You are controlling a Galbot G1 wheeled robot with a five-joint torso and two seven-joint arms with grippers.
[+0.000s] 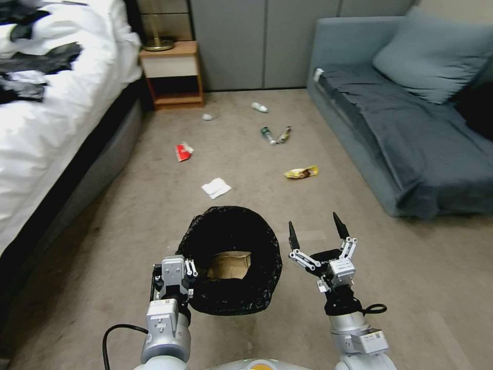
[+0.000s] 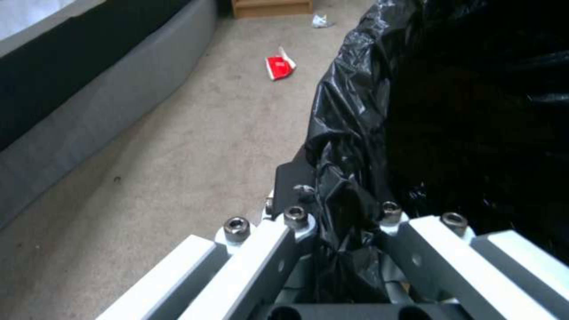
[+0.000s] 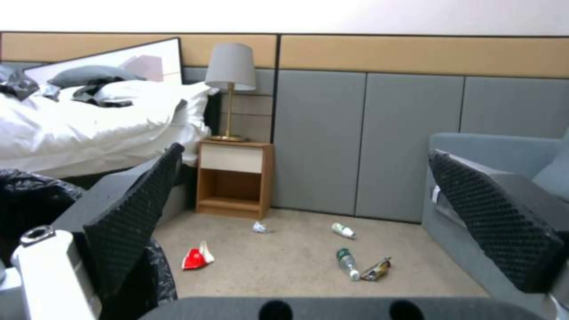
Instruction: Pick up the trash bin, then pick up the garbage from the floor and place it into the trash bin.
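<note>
The trash bin (image 1: 231, 257), with its crinkly black liner, hangs just in front of me with a brown paper bag (image 1: 229, 265) inside. My left gripper (image 1: 191, 270) is shut on the bin's left rim; the left wrist view shows the liner (image 2: 444, 111) pinched in that gripper (image 2: 338, 195). To the bin's right, my right gripper (image 1: 314, 231) is open and holds nothing, its pads (image 3: 136, 218) spread wide. Garbage lies on the floor (image 1: 128, 216) ahead: a white tissue (image 1: 216, 188), a red-white packet (image 1: 183, 151), a yellow wrapper (image 1: 301, 172), a bottle (image 1: 267, 135), a brown wrapper (image 1: 283, 135), a farther bottle (image 1: 260, 107) and a crumpled tissue (image 1: 207, 116).
A bed (image 1: 51, 128) with white bedding runs along the left. On the right stands a grey sofa (image 1: 411, 144). A wooden nightstand (image 1: 172, 74) with a lamp (image 3: 231, 66) stands against the grey wall panels at the back. Open carpet lies between bed and sofa.
</note>
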